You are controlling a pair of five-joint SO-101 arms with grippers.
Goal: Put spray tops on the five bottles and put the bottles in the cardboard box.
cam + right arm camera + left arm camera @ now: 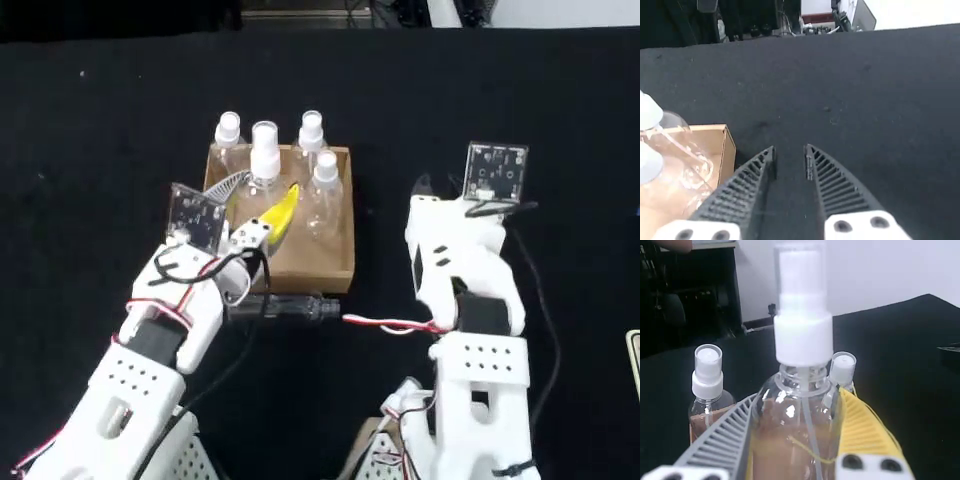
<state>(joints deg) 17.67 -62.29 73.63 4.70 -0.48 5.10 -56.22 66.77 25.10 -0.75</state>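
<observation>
– Left claw [262, 192] grips a bottle [264, 150] inside the box [335, 268], on the far side, beside three other bottles [325, 190]. Which step?
– Boxing, I'd judge. Next: let go, then lift clear without tipping the neighbours.
– Spray top [802, 335] seated?
– Close camera says yes; overhead can't. Overhead gives the count: five bottles, one lying in front of the box. Right claw [789, 152], slightly parted and empty, hangs over the table [865, 100] right of the box.

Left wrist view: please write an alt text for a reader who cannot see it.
The left claw grips a clear bottle with a white spray top between its grey and yellow fingers. Behind it stand two more capped bottles, and a black table lies beyond.
</observation>
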